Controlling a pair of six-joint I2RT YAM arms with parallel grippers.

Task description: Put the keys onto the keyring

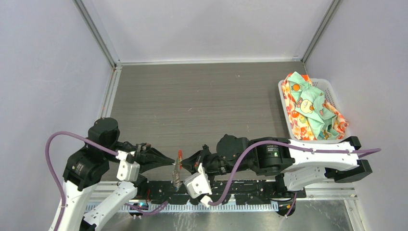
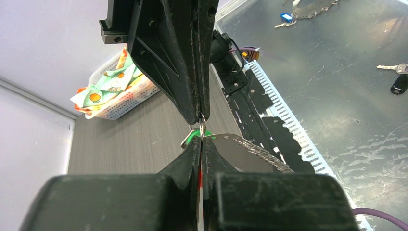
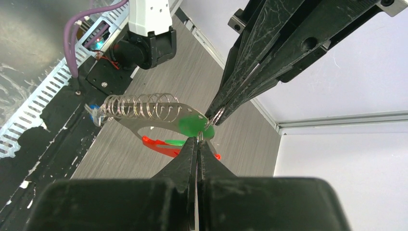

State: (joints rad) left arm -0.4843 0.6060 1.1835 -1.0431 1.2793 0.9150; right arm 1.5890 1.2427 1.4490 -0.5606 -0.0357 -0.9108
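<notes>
The keyring hangs in the air between my two grippers: a red loop (image 1: 179, 155) (image 3: 161, 147) joined to a silver plate and coiled chain (image 3: 139, 107) (image 2: 260, 155). A green-headed key (image 3: 192, 124) (image 2: 191, 137) sits where the tips meet. My left gripper (image 1: 171, 162) (image 2: 201, 140) is shut, red showing in the slit between its jaws. My right gripper (image 1: 184, 161) (image 3: 198, 139) is shut on the small metal ring by the green head. The two tips almost touch. A bit of blue (image 3: 91, 111) shows at the chain's far end.
A white basket (image 1: 329, 84) (image 2: 131, 95) of patterned cloth stands at the right of the table. On the metal shelf by the arm bases lie a blue-headed key (image 2: 287, 18), a chain (image 2: 315, 6) and a black-headed key (image 2: 399, 83). A black cable tray (image 1: 240, 185) runs along the near edge.
</notes>
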